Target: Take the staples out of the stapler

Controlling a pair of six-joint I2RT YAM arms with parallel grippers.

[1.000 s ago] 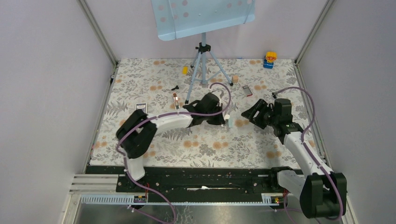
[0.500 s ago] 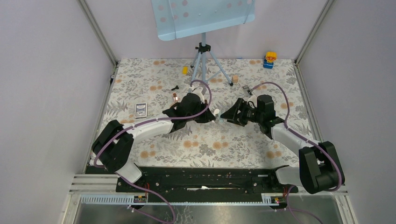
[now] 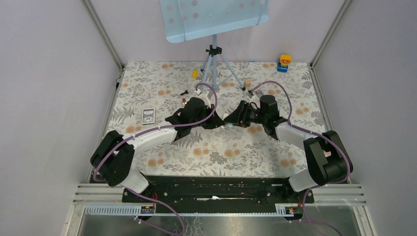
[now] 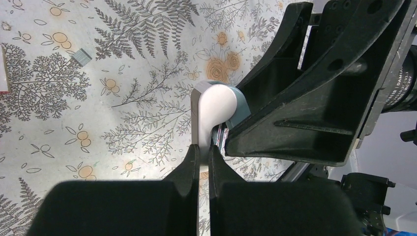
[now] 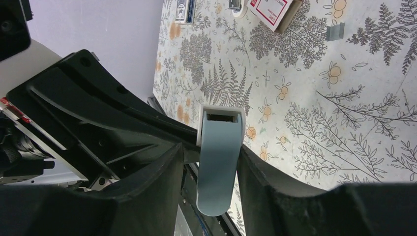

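The stapler (image 4: 216,101) is white with a blue-grey top and hangs above the floral mat between the two arms. My left gripper (image 4: 204,147) is shut on its thin white base plate. My right gripper (image 5: 210,150) faces it from the right. Its jaws straddle the blue-grey top (image 5: 219,157), the right finger against its edge and a narrow gap at the left finger. In the top view both grippers (image 3: 220,123) (image 3: 229,120) meet at mid-mat and hide the stapler. A short grey strip, apparently staples (image 4: 81,58) (image 5: 336,32), lies loose on the mat.
A tripod (image 3: 214,69) with a pale blue panel stands at the back centre. A dark patterned card (image 3: 148,115) lies left. A red-and-white box (image 5: 273,11) lies behind the right arm. A small pinkish-brown item (image 3: 184,101), a cork (image 3: 248,82) and a yellow-blue toy (image 3: 284,62) lie further back.
The right arm has swung left to meet the left gripper, and its jaws have narrowed around the stapler. The left arm has drawn back to the left with the stapler.
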